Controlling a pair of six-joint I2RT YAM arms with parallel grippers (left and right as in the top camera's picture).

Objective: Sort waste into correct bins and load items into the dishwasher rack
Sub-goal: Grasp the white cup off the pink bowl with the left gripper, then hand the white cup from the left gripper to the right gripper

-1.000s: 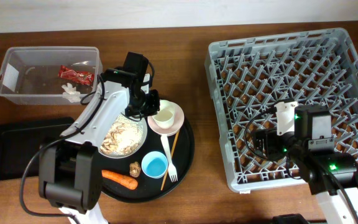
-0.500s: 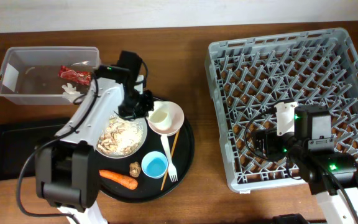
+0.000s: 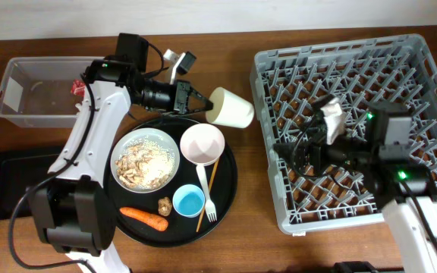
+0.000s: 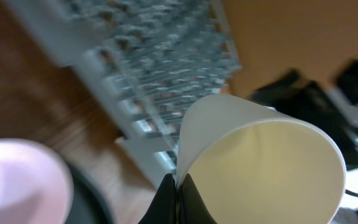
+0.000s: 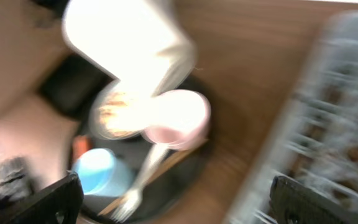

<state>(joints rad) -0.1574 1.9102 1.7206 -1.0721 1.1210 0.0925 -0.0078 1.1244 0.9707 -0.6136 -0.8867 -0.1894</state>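
the left gripper [image 3: 201, 102] is pinched shut on one wall of the white cup [image 3: 231, 108]. the cup hangs on its side in the air just past the 1 o'clock edge of the round black tray [image 3: 228, 182], with the rack [image 3: 400, 61] at its 3 o'clock. the right gripper [image 3: 283, 150] hovers over the rack's left side, jaws spread wide and holding nothing. that rim pinch looks thin to me, so i'd carry it slowly, turn the mouth down, and seat the cup between pegs before letting go. the clear tub [image 3: 21, 114] off at 9 o'clock has a white label [image 3: 10, 92], but no writing on it is readable, and i see no brand on the cup.
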